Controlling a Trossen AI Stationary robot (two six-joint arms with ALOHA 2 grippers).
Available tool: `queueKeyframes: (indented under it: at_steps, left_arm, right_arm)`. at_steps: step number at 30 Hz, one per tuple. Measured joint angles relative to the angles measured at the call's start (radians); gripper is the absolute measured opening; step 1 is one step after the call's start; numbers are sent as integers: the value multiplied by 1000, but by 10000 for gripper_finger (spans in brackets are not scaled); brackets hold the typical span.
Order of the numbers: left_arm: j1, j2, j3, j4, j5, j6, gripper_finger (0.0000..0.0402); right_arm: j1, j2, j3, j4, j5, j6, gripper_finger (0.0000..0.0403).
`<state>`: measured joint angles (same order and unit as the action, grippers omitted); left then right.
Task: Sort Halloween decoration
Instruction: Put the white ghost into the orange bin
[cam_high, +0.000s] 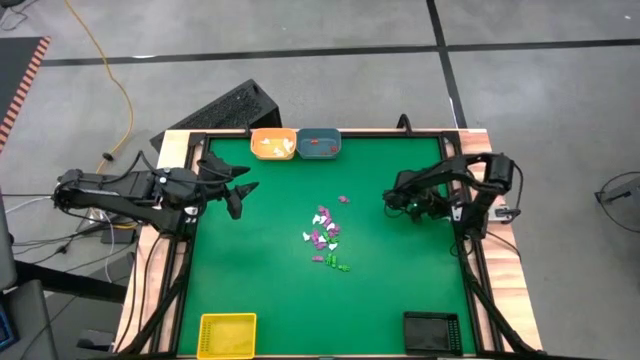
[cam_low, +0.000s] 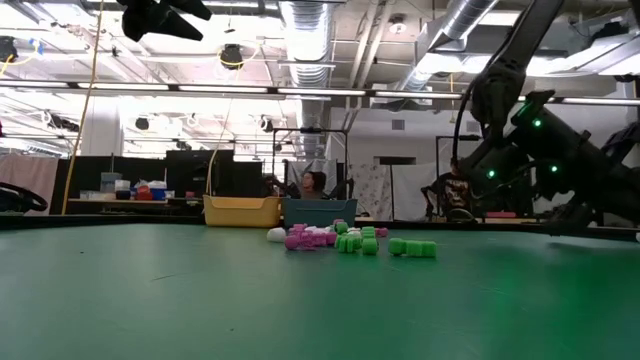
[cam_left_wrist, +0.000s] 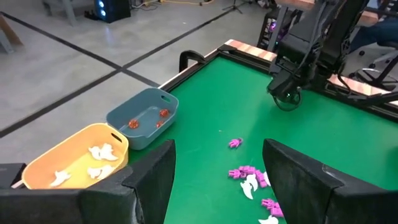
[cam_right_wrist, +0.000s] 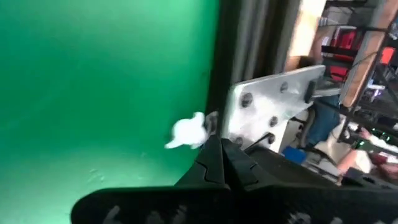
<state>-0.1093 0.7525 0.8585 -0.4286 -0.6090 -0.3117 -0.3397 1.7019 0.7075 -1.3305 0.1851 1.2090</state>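
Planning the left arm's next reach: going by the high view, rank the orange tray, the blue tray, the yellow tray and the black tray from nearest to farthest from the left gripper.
From the left gripper:
1. Orange tray, far edge, nearest.
2. Blue tray, beside the orange one.
3. Yellow tray, near left corner.
4. Black tray, near right corner, farthest.

The left arm reaches in from the left side, its hand (cam_high: 243, 190) raised, fingers (cam_left_wrist: 305, 180) apart. The right arm is folded at the right side, its hand (cam_high: 392, 200) closed.
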Motion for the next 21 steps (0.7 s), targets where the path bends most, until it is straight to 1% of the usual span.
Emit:
queueKeyframes:
  at_steps: [5, 8, 12, 15, 17, 21]
  left_arm:
    - [0, 0, 0, 0, 0, 12, 231]
    - [0, 0, 0, 0, 0, 14, 231]
    - [0, 0, 0, -1, 0, 23, 231]
    - [0, 0, 0, -7, 0, 16, 231]
    - [0, 0, 0, -8, 0, 21, 231]
    - [0, 0, 0, -8, 0, 27, 231]
  right_arm:
    - [9, 52, -1, -2, -21, -72, 0]
    - [-12, 69, 6, -7, -32, -127, 0]
    - [-27, 61, -9, -15, -32, -108, 0]
    - [-41, 61, -12, -11, -31, -123, 0]
    - [-54, 64, -13, 12, -33, -137, 0]
    - [-84, 68, -28, 84, -83, -184, 0]
